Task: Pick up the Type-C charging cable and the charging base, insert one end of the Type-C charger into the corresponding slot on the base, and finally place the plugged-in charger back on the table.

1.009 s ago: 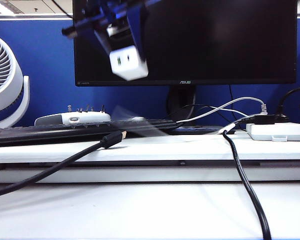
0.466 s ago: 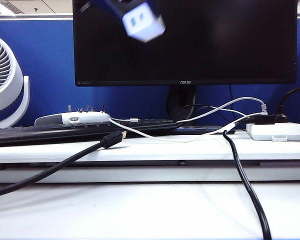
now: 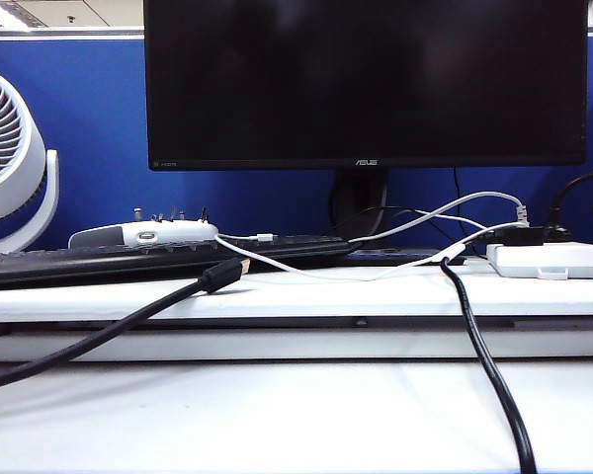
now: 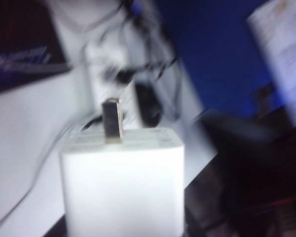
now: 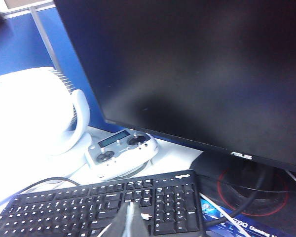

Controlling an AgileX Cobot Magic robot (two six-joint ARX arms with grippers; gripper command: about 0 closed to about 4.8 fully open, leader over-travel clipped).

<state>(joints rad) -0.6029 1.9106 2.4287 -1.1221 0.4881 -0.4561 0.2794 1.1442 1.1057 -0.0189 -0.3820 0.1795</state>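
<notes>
Above the worktop point(image 3: 296, 415): small white boxy charging base point(image 4: 122, 185) lifted out of the exterior view since a second ago.
Left hand pinches it; right hand pressed together over keyboard point(image 5: 108, 210); thin white cable point(image 3: 306, 271) not yet picked up.

A dark monitor point(image 3: 366, 84) stands behind a black keyboard point(image 5: 108, 207). A white fan point(image 3: 10, 158) sits beside a grey controller point(image 5: 121, 153). A thick black cable point(image 3: 489, 365) trails forward.
</notes>
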